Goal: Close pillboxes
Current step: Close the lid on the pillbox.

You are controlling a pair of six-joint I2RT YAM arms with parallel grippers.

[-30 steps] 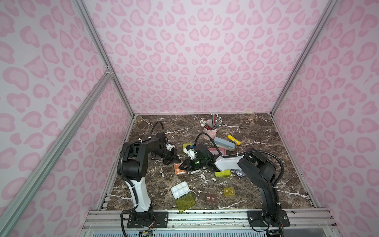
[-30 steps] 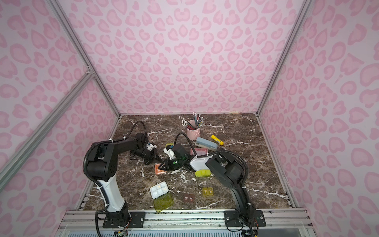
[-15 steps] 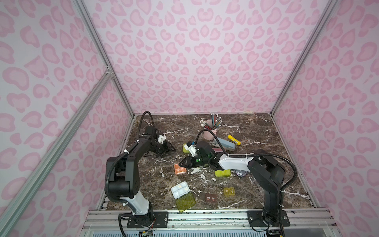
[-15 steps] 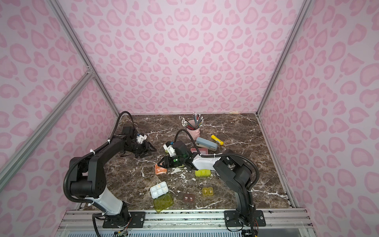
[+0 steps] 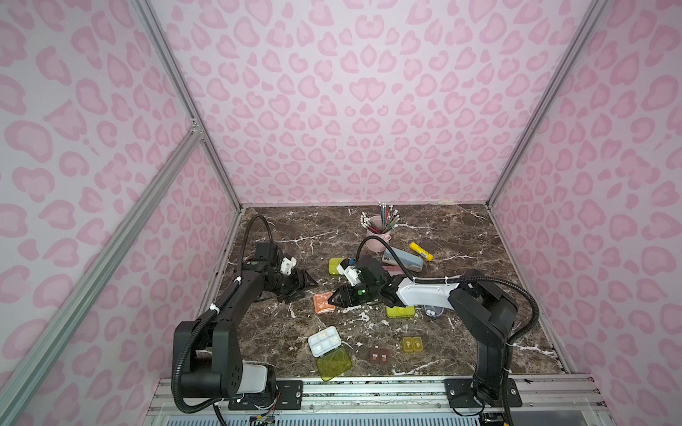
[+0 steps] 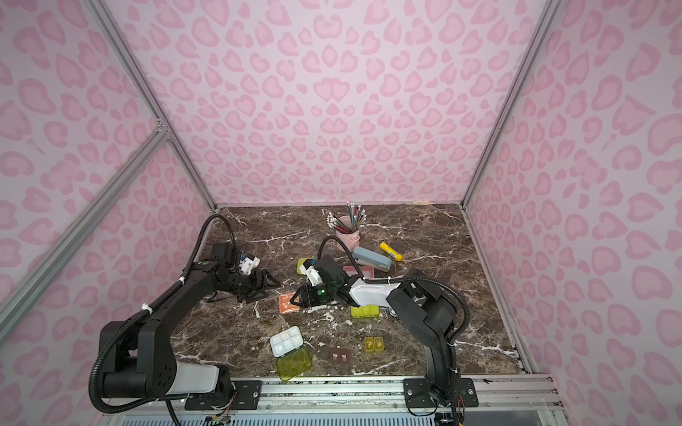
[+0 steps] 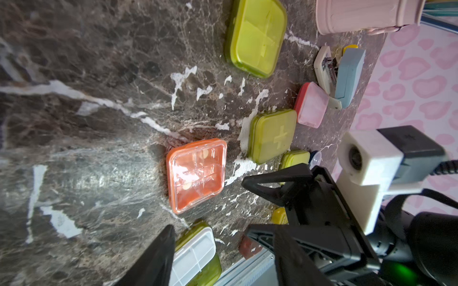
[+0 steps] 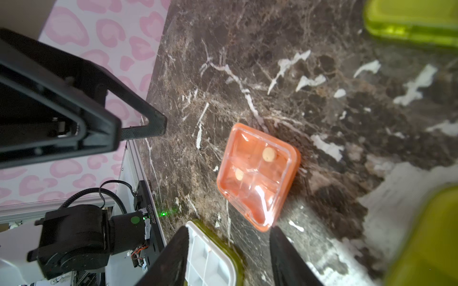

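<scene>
Since the left pincer point(image 5: 302, 289) drew back spread, the right pincer point(image 5: 333, 298) gapes at the orange pillbox point(image 5: 320, 304)

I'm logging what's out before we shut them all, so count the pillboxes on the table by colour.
Yellow-green-lidded pillboxes: 4
Orange pillbox: 1
Pink pillbox: 1
Brown pillbox: 1
Yellow pillbox: 1
Round dark-blue pillbox: 1
Total: 9

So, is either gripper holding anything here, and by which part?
Nothing held. The left gripper and right gripper are open; the orange pillbox lies free.
</scene>
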